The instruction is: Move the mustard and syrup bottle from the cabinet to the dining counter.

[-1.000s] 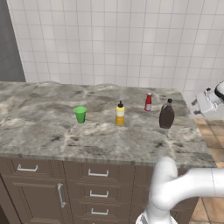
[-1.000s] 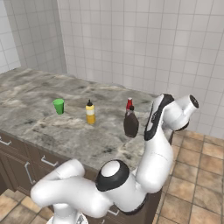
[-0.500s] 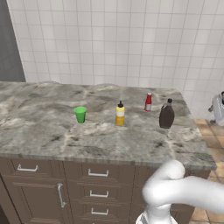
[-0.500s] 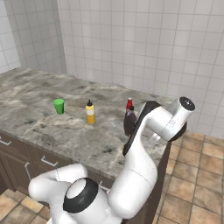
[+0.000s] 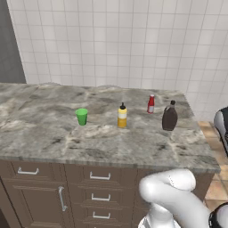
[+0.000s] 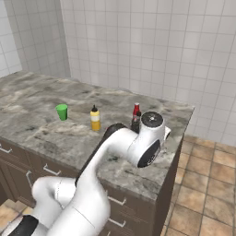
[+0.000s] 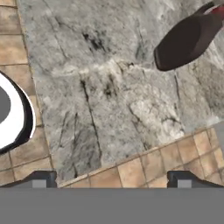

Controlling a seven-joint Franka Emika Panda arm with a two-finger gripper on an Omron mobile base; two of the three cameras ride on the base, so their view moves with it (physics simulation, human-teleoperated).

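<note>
Arm swinging further right since a second ago, its hand now past the counter's end and looking down; bottles unmoved. Dining counter (image 5: 111, 142) — marbled top lying below and ahead of the gripper (image 7: 111, 177), floor tiles under the fingertips. Syrup bottle (image 5: 169, 116) — standing on the counter, ahead and to the right of the open, empty jaws, well apart. Mustard (image 5: 122, 116) — standing upright farther along the counter beyond the syrup bottle. Red bottle (image 5: 151, 103) sitting just behind the syrup bottle; green cup (image 5: 82, 116) farthest off.
</note>
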